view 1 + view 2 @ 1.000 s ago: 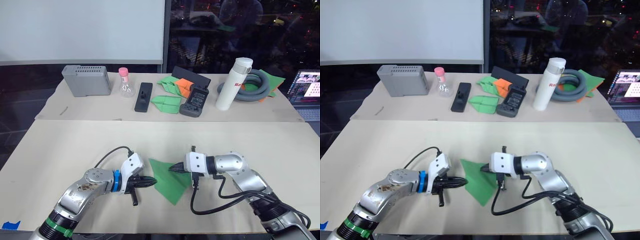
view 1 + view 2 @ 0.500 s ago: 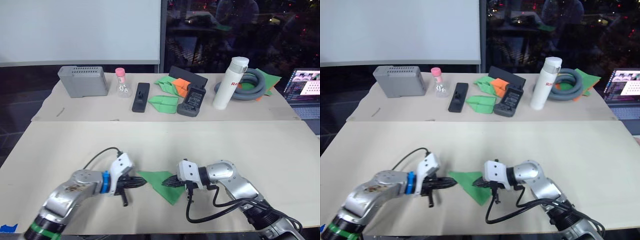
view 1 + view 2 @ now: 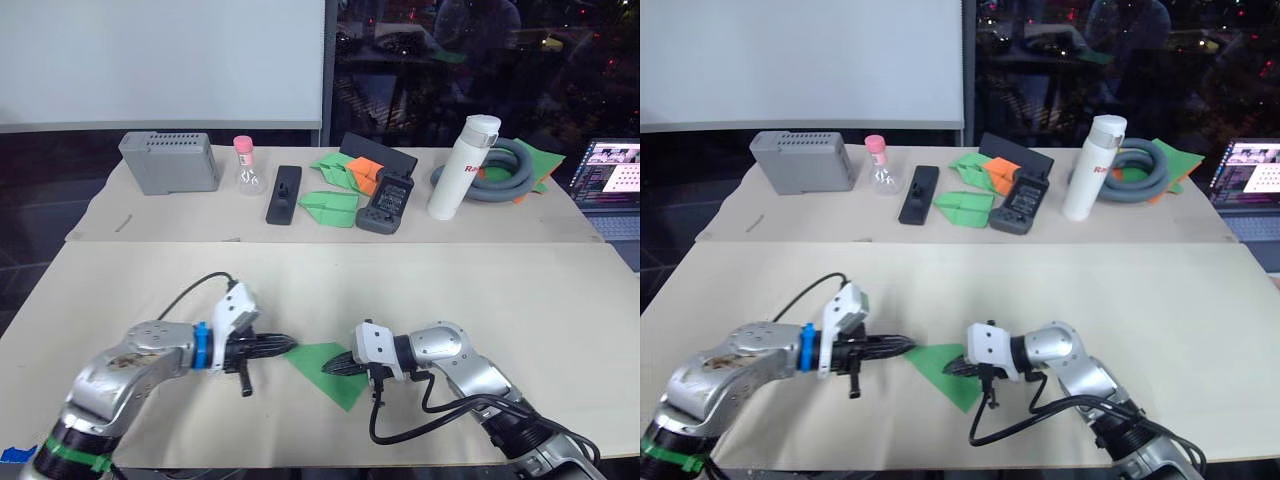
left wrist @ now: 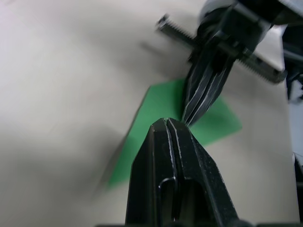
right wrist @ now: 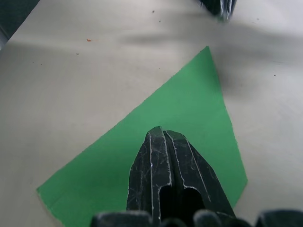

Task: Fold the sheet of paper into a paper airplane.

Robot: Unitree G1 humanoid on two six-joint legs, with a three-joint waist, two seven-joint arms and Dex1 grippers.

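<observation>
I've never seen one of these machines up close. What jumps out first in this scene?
The bright green sheet of paper lies on the near table between two metal arms. The left gripper and right gripper meet it from opposite sides, both with black fingers shut; the right one's tips rest on the paper. On the far table a white bottle stands upright beside a coiled grey hose.

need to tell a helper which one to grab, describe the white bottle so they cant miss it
Look at the far table, the one behind the table with the grippers. Toward its right end a grey hose lies coiled, and the white bottle stands upright just left of that coil. It is the tallest thing there, white with red lettering, unlike the small pink-capped flask further left.
</observation>
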